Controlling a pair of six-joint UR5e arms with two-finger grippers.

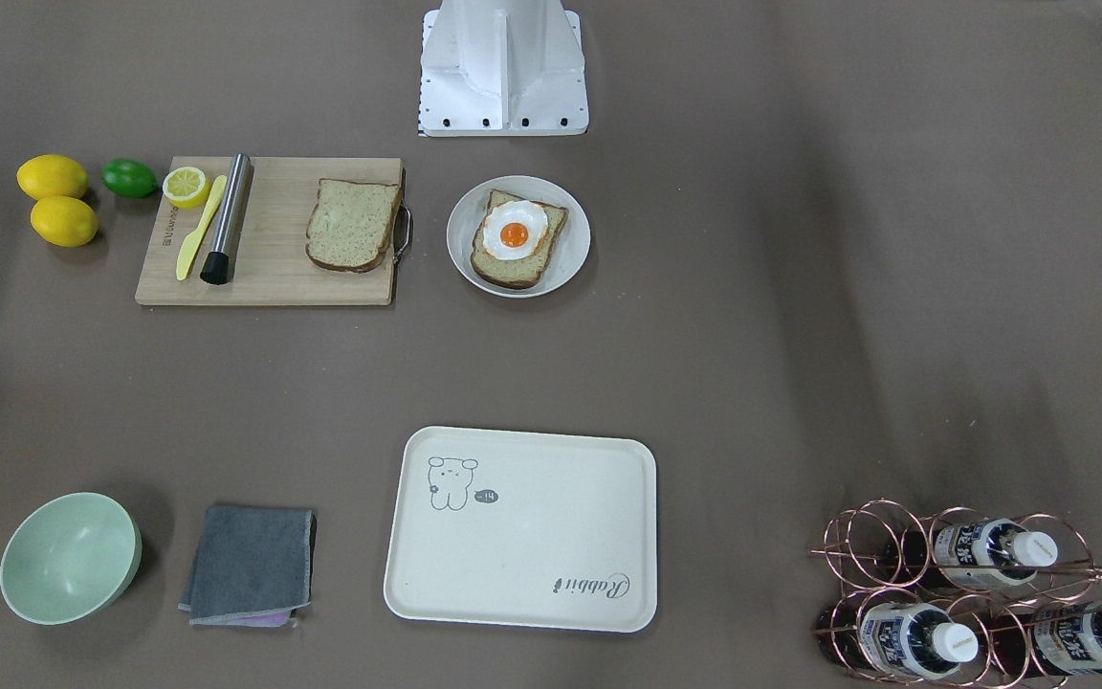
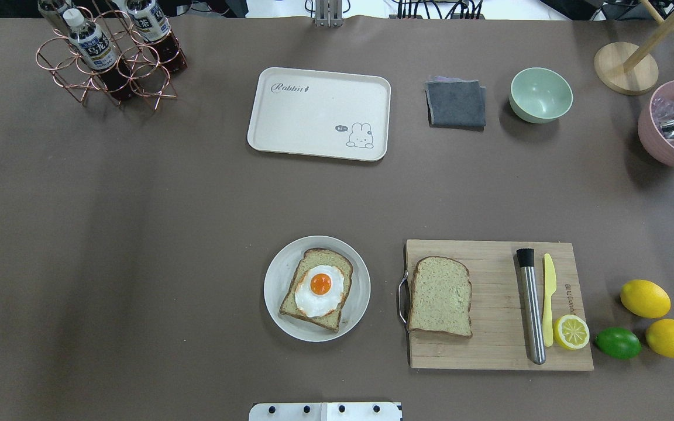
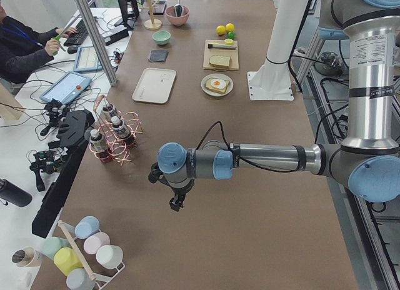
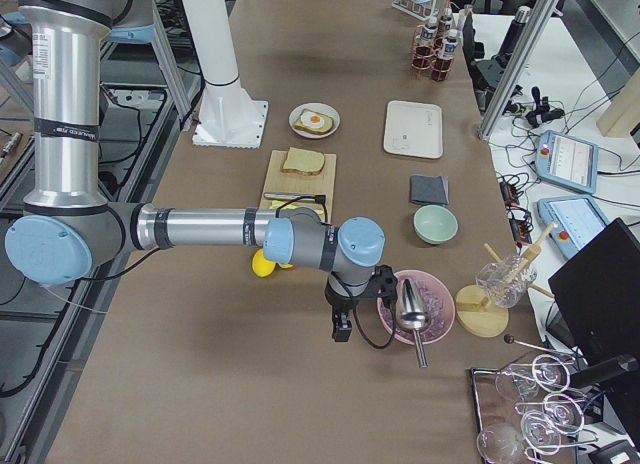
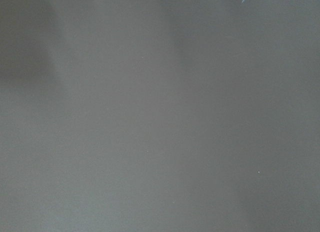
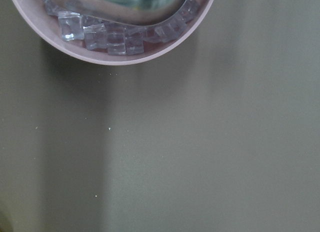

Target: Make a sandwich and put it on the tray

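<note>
One wholegrain bread slice (image 2: 326, 261) lies on a round white plate (image 2: 275, 292) with the fried egg (image 2: 319, 289) on top of it. The second bread slice (image 2: 439, 295) lies on the wooden cutting board (image 2: 489, 351). The cream tray (image 2: 313, 111) with the "Rabbit" script lies bare across the table; it also shows in the front view (image 1: 532, 536). My left gripper (image 3: 177, 202) hangs over bare table, far from the food. My right gripper (image 4: 342, 327) hangs beside a pink bowl (image 4: 440, 309). I cannot tell whether either is open or shut.
On the board lie a steel muddler (image 2: 531, 307), a yellow knife (image 2: 549, 298) and a lemon half (image 2: 571, 331). Two lemons (image 2: 645, 298) and a lime (image 2: 618, 342) sit beside it. A green bowl (image 2: 540, 95), grey cloth (image 2: 456, 103) and bottle rack (image 2: 109, 58) stand along the far edge.
</note>
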